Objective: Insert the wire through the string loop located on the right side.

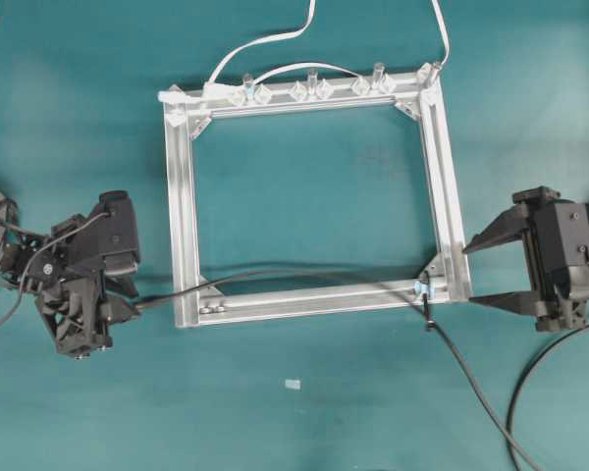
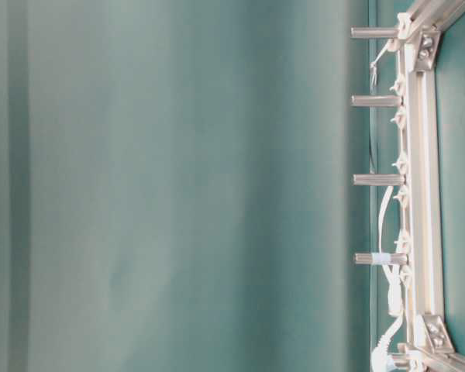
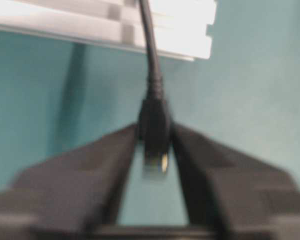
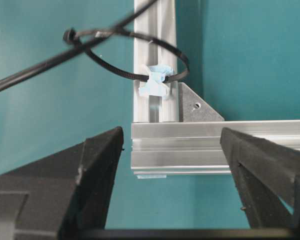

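Jaws of the left gripper (image 3: 155, 150) flanked the plug of the wire (image 1: 304, 276) loosely, the right gripper (image 4: 172, 145) gaped empty, and the wire already ran through the loop (image 4: 135, 55) at the frame's (image 1: 184, 196) right corner, so threading looked done.

We see the wire (image 1: 304, 274) crossing the silver frame (image 1: 185, 211) through the string loop (image 1: 424, 299) (bottom-right corner); the right gripper (image 1: 483, 270) gapes beside it.

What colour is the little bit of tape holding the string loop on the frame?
Light blue. The tape on the string loop shows best in the right wrist view.
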{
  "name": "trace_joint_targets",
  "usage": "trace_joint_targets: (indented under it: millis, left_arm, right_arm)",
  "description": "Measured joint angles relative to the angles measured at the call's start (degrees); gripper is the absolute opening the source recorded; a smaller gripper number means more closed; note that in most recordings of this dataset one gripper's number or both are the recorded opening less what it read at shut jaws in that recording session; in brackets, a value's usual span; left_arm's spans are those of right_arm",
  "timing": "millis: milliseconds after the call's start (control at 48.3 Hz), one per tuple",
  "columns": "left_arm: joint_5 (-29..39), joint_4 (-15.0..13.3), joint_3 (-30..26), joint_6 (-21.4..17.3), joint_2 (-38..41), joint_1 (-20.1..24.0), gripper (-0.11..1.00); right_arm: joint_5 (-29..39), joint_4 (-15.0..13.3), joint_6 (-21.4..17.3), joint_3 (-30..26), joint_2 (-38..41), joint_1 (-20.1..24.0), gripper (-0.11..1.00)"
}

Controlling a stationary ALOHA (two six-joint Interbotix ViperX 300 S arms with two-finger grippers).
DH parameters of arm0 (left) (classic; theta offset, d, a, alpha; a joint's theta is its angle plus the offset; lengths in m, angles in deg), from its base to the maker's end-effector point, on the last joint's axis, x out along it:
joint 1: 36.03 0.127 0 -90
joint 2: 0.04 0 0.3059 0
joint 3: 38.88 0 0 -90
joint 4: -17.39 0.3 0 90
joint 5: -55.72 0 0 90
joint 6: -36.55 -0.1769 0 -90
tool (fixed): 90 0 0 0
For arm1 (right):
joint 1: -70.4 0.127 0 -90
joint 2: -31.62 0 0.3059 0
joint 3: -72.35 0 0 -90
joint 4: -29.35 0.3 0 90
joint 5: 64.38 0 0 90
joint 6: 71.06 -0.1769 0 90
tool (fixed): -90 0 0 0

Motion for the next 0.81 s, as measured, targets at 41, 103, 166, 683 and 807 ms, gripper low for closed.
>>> trace_joint_targets:
  millis: [41, 103, 166, 683, 807]
  left_arm:
    - [0.0, 0.0, 0.0, 0.0, 0.0, 0.0, 0.66]
    - [0.2, 0.0, 0.0, 0.0, 0.1, -0.1, 0.73]
    - [0.2, 0.1, 0.1, 0.0, 0.0, -0.1, 0.60]
    - [-0.6, 1.4, 0.1, -3.9, -5.4, 4.6, 0.59]
    - [-1.1, 1.5, 0.1, -6.2, -7.4, 5.8, 0.59]
  right_arm:
    - [0.0, 0.0, 0.0, 0.0, 0.0, 0.0, 0.87]
    - [0.0, 0.0, 0.0, -0.1, -0.1, 0.1, 0.87]
    - [0.0, 0.0, 0.0, 0.0, -0.1, 0.0, 0.87]
    - [-3.1, 0.0, 0.5, 0.0, -1.1, 0.0, 0.87]
    - [-4.9, 0.0, 0.5, 0.0, -2.5, -0.2, 0.87]
